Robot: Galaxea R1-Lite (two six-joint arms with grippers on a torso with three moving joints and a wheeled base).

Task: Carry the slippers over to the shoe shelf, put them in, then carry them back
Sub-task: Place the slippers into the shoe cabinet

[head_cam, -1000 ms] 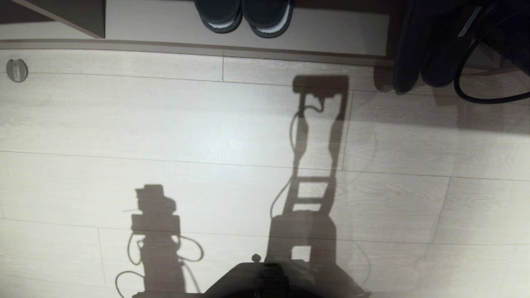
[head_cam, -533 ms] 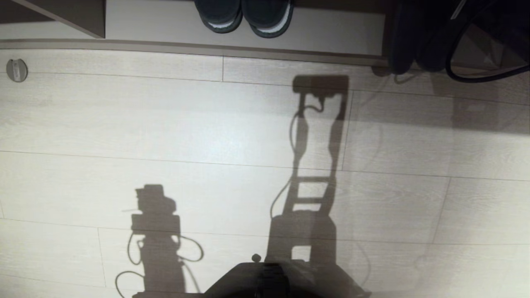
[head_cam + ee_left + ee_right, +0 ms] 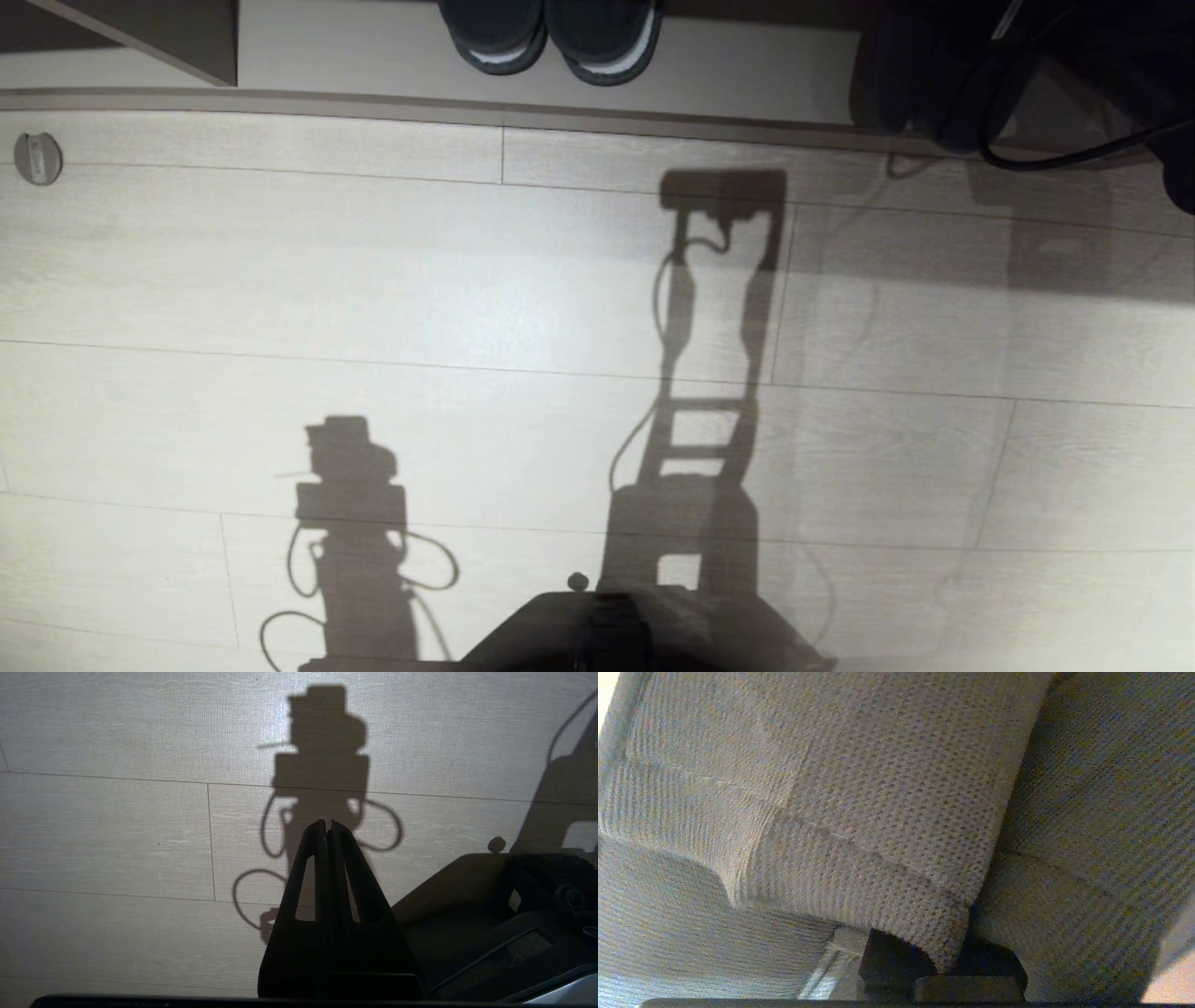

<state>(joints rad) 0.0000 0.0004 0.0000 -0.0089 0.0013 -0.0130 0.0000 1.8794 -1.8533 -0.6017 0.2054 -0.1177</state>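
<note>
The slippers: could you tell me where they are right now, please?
The slippers hang in the right gripper at the head view's top right, over the shoe shelf's front edge, right of the darker pair.

You've got the grey-blue knit slippers (image 3: 920, 93) hanging side by side at the shoe shelf (image 3: 747, 84) front edge, far right.

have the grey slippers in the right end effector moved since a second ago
Yes. In the head view the slippers have moved up the picture, past the shoe shelf's front edge; they overhung the floor before.
</note>
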